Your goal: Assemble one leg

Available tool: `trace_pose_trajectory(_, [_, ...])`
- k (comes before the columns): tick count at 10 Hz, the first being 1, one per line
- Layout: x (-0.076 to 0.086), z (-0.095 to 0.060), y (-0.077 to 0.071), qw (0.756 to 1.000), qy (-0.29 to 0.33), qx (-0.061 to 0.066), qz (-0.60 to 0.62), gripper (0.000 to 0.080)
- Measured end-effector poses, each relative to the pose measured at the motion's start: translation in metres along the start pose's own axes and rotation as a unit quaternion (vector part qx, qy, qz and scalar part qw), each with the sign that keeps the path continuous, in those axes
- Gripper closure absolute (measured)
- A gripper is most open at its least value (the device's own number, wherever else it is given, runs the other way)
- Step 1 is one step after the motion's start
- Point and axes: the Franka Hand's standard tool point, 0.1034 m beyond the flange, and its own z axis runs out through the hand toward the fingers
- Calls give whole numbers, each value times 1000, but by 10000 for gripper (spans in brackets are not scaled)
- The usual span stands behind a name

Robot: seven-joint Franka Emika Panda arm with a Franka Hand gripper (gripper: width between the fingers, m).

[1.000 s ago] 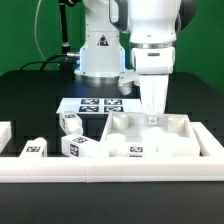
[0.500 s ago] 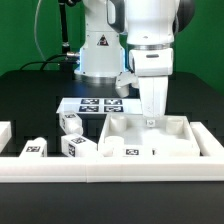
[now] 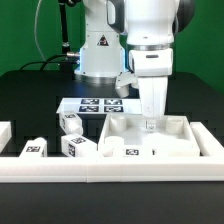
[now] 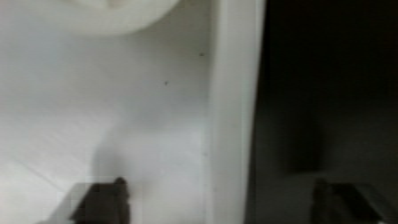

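No word, brand or number can be read in either view. The one sign is a small dark-edged triangular warning symbol (image 3: pixel 100 42) on the front of the white rounded robot base (image 3: pixel 97 62); the figure inside it is too small to make out.

Black-and-white square pattern tags lie in two rows on the thin flat white marker board (image 3: pixel 95 104) on the dark worktop (image 3: pixel 30 95). Like tags stand on the small short white plastic legs: one on the leg beside the board (image 3: pixel 72 124), one on the leg at the exterior view's left (image 3: pixel 33 148), and one on the leg between them (image 3: pixel 78 146). One more tag faces the camera at the front of the large white tray-shaped panel (image 3: pixel 190 135).

The wrist view shows blurred, unmarked white on the left, a dark area on the right, and the two dark gripper fingertips at the bottom.
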Motion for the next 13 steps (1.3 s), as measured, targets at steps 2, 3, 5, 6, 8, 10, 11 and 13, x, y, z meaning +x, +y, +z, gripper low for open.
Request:
trace_pose_trajectory(2, [0, -20, 4, 1000, -8, -1, 12, 164])
trace_pose_trajectory(3, [-3, -33, 7, 1000, -17, 9, 17, 164])
trace_pose_trajectory(5, [-4, -64, 23, 999, -27, 6, 24, 152])
trace_pose_trajectory(6, [-3, -69, 26, 999, -27, 0, 35, 151])
trace_pose_trajectory(8, [-4, -67, 26, 999, -27, 1, 36, 151])
trace_pose_trajectory(10, [-8, -67, 27, 999, -27, 2, 34, 151])
trace_pose_trajectory(11, [-32, -69, 35, 999, -31, 1, 39, 151])
trace_pose_trajectory(13, [-74, -70, 48, 999, -35, -2, 33, 151])
